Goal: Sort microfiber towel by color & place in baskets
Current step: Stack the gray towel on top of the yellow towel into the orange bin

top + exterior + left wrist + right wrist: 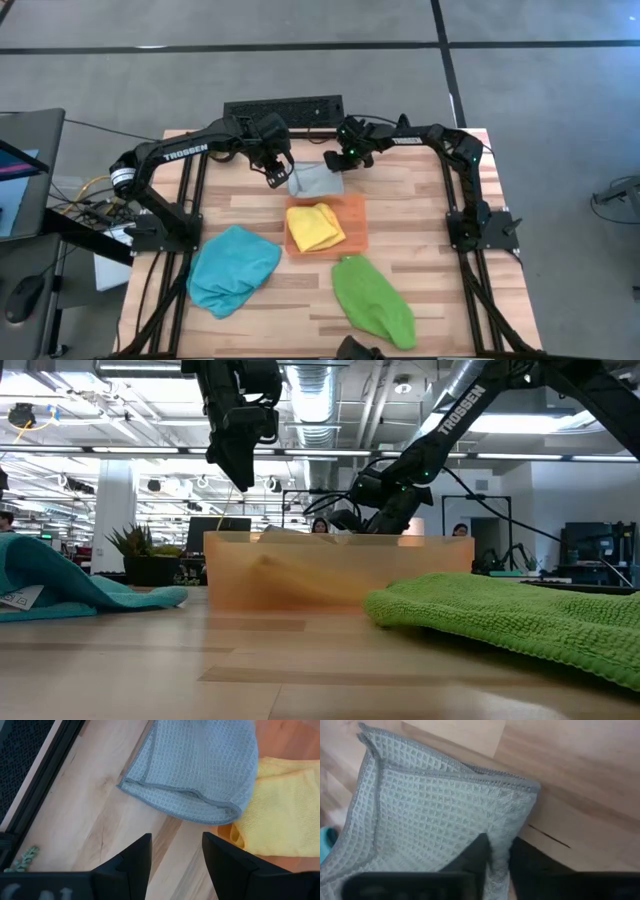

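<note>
Four towels on desk (250, 215): teal towel (232, 268) lower left, yellow towel (314, 228) centre in orange tray (355, 215), green towel (372, 298) lower right, grey towel (316, 181) upper centre, overlapping tray's far rim. Left hand (277, 176) open, hovering beside grey towel. Right hand (498, 855) pinching grey towel's edge fold. Risks: thin bite slipping on lift; grey dragging yellow along; mixed colours in tray. Right wrist view alone shows pinch; low view hides grey towel behind tray wall.
</note>
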Robot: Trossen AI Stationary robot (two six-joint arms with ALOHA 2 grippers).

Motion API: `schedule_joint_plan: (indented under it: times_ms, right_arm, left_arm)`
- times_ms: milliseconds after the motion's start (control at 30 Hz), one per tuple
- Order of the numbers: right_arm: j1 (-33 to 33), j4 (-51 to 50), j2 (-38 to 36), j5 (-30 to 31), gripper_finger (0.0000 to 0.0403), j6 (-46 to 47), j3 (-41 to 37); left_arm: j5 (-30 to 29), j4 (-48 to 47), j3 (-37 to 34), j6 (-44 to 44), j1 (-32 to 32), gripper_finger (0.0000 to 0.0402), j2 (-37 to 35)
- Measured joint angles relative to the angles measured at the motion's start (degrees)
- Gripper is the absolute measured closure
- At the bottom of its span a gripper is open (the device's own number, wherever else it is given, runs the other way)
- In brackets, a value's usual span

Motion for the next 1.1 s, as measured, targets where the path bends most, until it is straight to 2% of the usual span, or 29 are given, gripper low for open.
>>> schedule_joint_plan:
  times_ms: [100,167,333,700,1100]
  right_arm:
    - [0.0,0.0,0.0,0.0,0.0372,-0.3,0.0]
    - [0.0,0.1,0.0,0.0,0.039,-1.7,0.0]
    - [0.0,0.6,-0.4,-0.3,0.0393,-3.4,0.0]
    - [0.0,5.1,-8.8,-1.4,0.0398,-5.2,0.0]
    - [0.0,8.5,-15.5,-0.1,0.0399,-5.6,0.0]
  left_arm:
    - [0.0,0.0,0.0,0.0,0.0,0.0235,0.0]
    - [0.0,0.0,0.0,0.0,0.0,0.0235,0.0]
    - [0.0,0.0,0.0,0.0,0.0,0.0235,0.0]
    - [0.0,0.0,0.0,0.0,0.0,0.0235,0.0]
    - [0.0,-0.2,0.0,0.0,0.0,0.0235,0.0]
